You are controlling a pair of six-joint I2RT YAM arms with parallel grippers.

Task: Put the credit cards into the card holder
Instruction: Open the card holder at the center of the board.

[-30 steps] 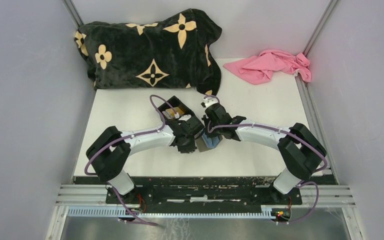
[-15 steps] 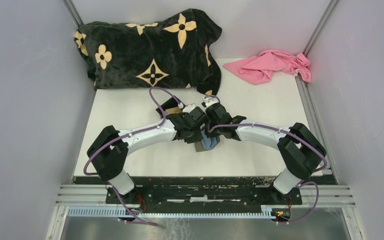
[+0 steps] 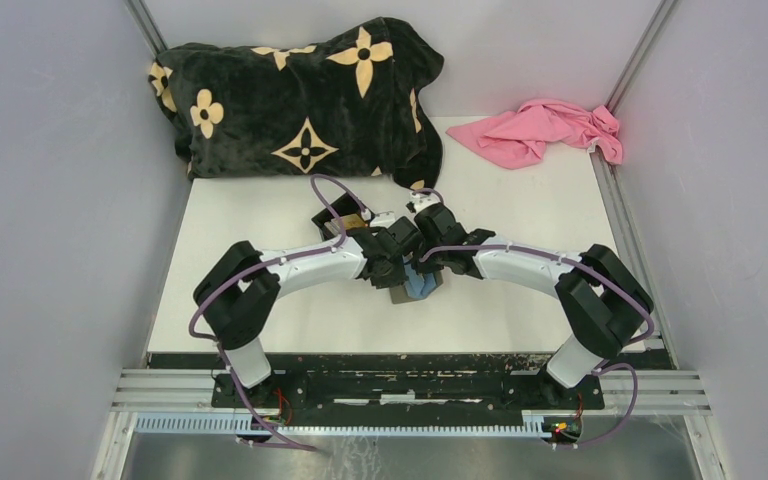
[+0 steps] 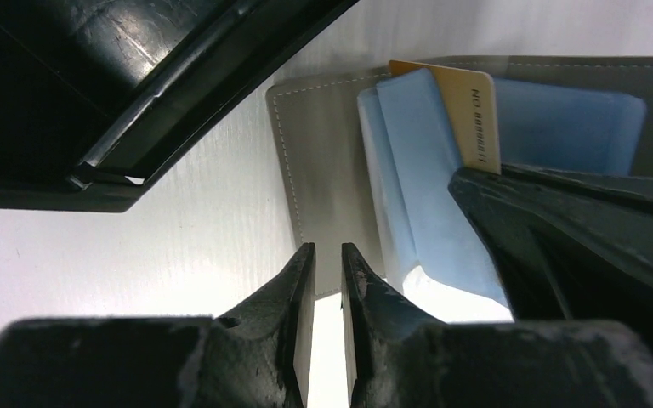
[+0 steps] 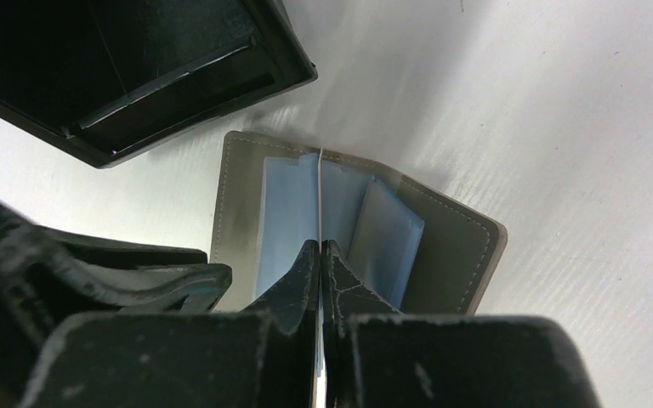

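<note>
The right end effector [image 5: 320, 252] clenched a credit card [image 5: 320, 183] (likely stiff, slick; an edge grip suits) above the card holder [image 5: 459, 246]. The left end effector [image 4: 327, 255] hung slightly parted, empty.

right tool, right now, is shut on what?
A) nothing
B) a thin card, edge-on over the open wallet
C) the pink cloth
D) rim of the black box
B: in the right wrist view the right tool pinches a thin card, seen edge-on, above the open card holder.
</note>
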